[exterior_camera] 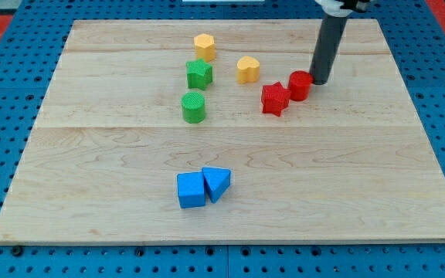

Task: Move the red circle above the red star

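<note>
The red circle (300, 85) sits on the wooden board, touching the red star (274, 100) at the star's upper right. My tip (317, 81) stands right against the red circle's right side. The dark rod rises from there to the view's top edge.
A yellow heart (246, 69) lies left of the red star. A yellow hexagon (204, 47), a green star (199, 74) and a green circle (194, 106) stand in a column further left. A blue cube (191, 190) and a blue triangle (217, 183) touch near the view's bottom. The board's edge (230, 241) borders blue pegboard.
</note>
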### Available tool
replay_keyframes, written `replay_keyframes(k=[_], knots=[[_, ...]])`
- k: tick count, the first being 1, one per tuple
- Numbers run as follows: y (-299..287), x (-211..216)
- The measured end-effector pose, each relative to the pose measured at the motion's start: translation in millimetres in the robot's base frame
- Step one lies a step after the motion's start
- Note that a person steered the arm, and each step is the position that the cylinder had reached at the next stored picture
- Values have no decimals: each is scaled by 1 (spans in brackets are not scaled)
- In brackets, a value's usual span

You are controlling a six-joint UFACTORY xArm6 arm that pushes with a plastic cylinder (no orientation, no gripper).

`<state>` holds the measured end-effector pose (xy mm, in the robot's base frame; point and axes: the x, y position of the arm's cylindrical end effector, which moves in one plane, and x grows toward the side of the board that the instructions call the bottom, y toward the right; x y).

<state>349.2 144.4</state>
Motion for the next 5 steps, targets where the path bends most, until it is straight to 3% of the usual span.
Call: replay_keyframes(k=[1, 2, 5], knots=[[26, 52], [11, 55], [-20, -28]])
